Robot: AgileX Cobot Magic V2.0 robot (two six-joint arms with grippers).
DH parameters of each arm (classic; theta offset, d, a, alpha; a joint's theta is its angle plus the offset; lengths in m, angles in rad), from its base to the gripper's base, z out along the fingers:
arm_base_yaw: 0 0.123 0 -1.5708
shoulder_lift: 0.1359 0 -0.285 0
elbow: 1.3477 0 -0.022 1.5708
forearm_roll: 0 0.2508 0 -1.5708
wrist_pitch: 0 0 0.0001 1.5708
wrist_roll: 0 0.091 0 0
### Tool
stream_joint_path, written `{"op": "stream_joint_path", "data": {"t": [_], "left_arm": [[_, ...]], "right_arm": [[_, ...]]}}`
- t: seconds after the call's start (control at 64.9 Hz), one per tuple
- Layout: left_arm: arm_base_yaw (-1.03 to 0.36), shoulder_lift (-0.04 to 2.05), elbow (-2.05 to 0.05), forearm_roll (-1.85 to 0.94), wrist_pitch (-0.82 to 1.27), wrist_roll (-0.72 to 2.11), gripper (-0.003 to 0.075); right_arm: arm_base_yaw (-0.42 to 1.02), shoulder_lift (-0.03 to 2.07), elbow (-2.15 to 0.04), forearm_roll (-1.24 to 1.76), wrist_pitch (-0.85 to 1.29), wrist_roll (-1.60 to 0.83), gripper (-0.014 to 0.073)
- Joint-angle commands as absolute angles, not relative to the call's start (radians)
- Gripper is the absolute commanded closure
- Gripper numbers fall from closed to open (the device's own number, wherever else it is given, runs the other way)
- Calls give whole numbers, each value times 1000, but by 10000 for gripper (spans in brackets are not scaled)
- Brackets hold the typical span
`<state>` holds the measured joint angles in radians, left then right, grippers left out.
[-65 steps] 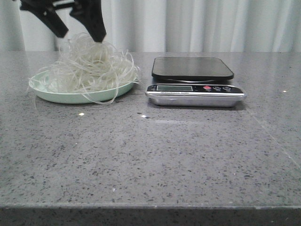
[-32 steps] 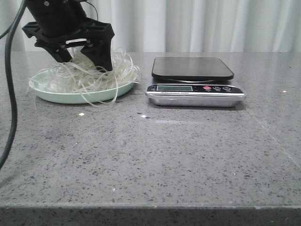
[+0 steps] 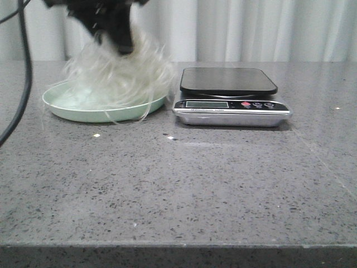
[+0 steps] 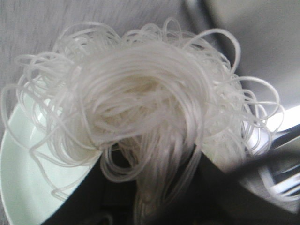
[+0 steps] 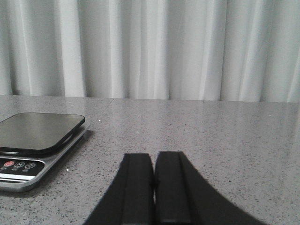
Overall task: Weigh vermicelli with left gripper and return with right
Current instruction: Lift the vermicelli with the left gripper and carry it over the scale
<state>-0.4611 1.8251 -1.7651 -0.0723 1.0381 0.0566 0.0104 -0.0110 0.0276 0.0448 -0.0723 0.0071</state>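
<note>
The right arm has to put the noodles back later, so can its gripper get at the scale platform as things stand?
Probably yes. The right gripper, fingers together and holding nothing, faces bare countertop, and the scale platform carries nothing. The vermicelli hangs from the left gripper over the plate.

Scale (image 3: 231,96) stands just beside plate (image 3: 83,113); table (image 3: 178,190) in front lies bare.
</note>
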Motion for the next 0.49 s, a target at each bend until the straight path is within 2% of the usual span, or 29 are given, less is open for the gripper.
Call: {"op": "stream_joint_path", "data": {"t": [0.0, 0.185, 0.477], "left_arm": [[-503, 1765, -1899, -95, 994, 53, 594], [-580, 1783, -2026, -111, 945, 53, 594], [-644, 1912, -2055, -117, 872, 53, 593]], "right_arm": [[4, -26, 20, 34, -145, 0, 427], [4, -26, 20, 34, -145, 0, 427], [4, -26, 20, 34, -145, 0, 427]]}}
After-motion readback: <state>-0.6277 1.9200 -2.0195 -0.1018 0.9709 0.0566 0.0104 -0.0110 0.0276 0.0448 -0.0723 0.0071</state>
